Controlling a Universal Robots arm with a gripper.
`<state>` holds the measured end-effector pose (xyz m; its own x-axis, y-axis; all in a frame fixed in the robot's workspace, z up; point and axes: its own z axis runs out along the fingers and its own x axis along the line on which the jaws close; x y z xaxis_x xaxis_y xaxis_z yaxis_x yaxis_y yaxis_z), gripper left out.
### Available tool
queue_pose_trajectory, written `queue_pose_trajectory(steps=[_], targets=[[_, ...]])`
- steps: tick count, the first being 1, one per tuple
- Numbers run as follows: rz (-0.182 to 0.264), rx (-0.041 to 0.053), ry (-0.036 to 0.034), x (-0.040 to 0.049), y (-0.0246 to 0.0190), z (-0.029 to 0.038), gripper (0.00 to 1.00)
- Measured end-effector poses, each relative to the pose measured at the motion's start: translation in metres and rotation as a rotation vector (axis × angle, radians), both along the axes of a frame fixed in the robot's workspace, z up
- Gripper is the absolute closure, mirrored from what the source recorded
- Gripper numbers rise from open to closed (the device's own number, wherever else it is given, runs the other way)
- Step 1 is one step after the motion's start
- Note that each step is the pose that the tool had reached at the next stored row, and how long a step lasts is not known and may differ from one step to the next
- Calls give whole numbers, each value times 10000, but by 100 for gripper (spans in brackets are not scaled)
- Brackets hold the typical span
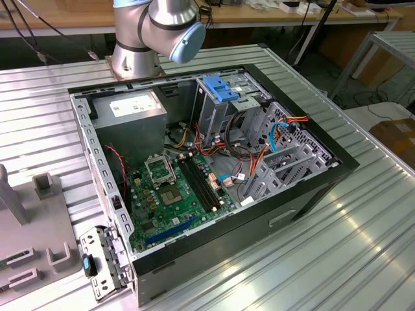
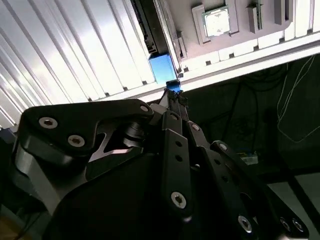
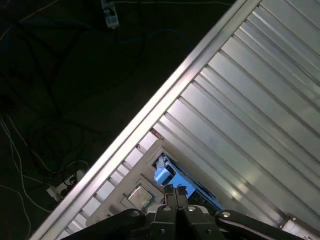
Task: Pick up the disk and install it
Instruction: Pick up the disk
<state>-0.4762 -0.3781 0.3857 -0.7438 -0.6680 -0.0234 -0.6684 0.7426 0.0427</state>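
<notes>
The disk [image 2: 161, 65] stands on edge at the rim of a grey fixture plate [image 2: 250, 45], showing a bright blue rail end and a dark body. In the first wrist view the disk [image 3: 163, 175] sits small and far below, just beyond my fingertips. It is outside the exterior view. My gripper [image 2: 172, 96] hangs high over it, its black fingers drawn together with nothing between them. The gripper [image 3: 176, 196] lines up roughly with the disk.
The open case holds a green motherboard [image 1: 175, 194], loose cables and a drive cage with a light-blue latch plate [image 1: 220, 87]. A processor chip [image 2: 216, 22] lies in the fixture plate. The arm's base [image 1: 155, 32] stands behind the case. The ribbed table edge [image 3: 150, 117] drops to a dark floor.
</notes>
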Motion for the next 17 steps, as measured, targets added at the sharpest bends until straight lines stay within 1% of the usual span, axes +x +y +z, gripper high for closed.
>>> queue_pose_trajectory(steps=[3,5,7,8,10,12,14,16,17], targets=[[627,-3,-1,0,0,-10,89],[1309,-6,0,0,0,-20,89],[1690,-13,0,0,0,-25,89],[2083,-20,1,1,-1,-31,89],[2611,-21,0,1,0,-43,89],[3025,-23,1,1,0,-57,89],[3614,-35,2,2,0,-81,89],[3832,-70,0,13,1,-96,89],[3856,-116,-9,26,0,-108,89]])
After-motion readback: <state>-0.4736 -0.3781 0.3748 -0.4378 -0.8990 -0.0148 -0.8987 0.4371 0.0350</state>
